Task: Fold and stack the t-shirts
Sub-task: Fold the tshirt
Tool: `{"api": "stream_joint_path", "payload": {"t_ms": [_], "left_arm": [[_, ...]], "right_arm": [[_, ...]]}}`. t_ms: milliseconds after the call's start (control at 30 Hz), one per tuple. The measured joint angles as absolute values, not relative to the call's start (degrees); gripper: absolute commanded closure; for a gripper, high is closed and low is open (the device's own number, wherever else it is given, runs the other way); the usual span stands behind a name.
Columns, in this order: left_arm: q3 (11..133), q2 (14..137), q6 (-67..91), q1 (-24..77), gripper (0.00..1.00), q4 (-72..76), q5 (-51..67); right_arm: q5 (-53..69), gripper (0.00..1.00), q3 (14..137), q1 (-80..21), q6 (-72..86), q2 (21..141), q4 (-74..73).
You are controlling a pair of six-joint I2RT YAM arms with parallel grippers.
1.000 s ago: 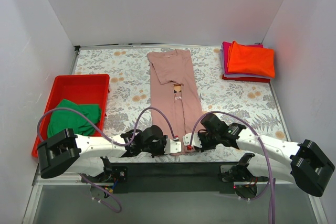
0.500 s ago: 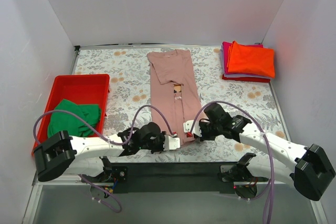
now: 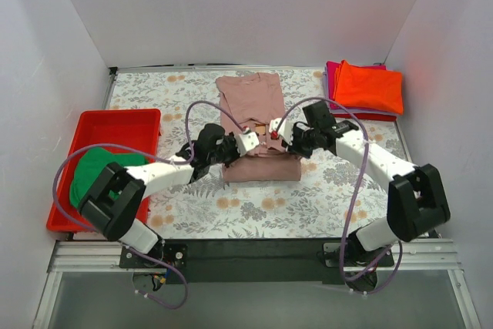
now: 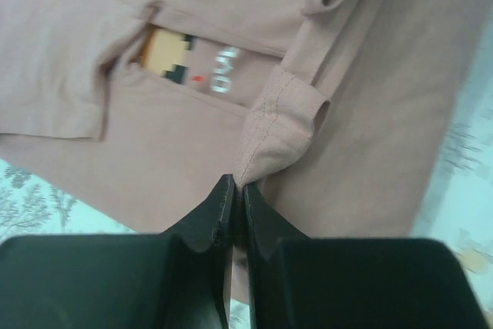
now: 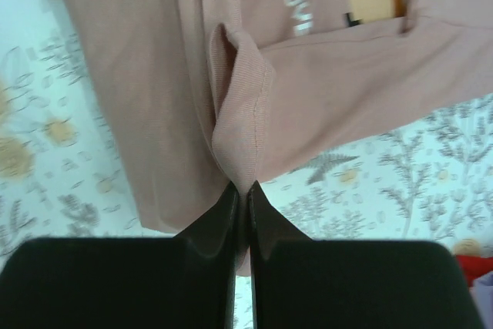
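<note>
The dusty-pink t-shirt (image 3: 250, 102) lies in the middle of the table, its lower part doubled over up to about mid-length. My left gripper (image 3: 248, 141) is shut on the shirt's hem (image 4: 269, 125), held above the chest print (image 4: 173, 55). My right gripper (image 3: 273, 130) is shut on the other hem corner (image 5: 243, 121). Both hold the hem over the shirt's middle. A green t-shirt (image 3: 96, 175) lies in the red tray (image 3: 115, 121). Folded orange (image 3: 370, 86) and magenta (image 3: 333, 75) t-shirts are stacked at the back right.
The table has a floral cloth (image 3: 269, 206). White walls close in the back and both sides. The red tray stands at the left edge.
Both grippers have carried the pink shirt's bottom hem from the near edge up toward the shirt's middle, folding the lower part over.
</note>
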State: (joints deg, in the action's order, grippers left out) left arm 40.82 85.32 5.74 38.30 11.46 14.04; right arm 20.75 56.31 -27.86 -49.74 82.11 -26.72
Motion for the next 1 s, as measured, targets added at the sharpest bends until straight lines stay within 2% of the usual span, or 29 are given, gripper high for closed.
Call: {"api": "stream_joint_path", "payload": {"t_ms": [200,433,1000], "left_arm": [[50.72,95.26,5.74,31.94,1.00,13.63,15.77],[57.54,101.69,5.78,28.21,1.00,13.78,16.95],[67.81,111.07,6.66,25.15,1.00,11.86,17.21]], "right_arm": [[20.73,0.99,69.49,-24.51,-49.56,94.65,-25.45],[19.27,0.99,78.76,-23.57,-48.69,104.73,-24.10],[14.48,0.99,89.80,-23.05,-45.54,115.79,-20.38]]}}
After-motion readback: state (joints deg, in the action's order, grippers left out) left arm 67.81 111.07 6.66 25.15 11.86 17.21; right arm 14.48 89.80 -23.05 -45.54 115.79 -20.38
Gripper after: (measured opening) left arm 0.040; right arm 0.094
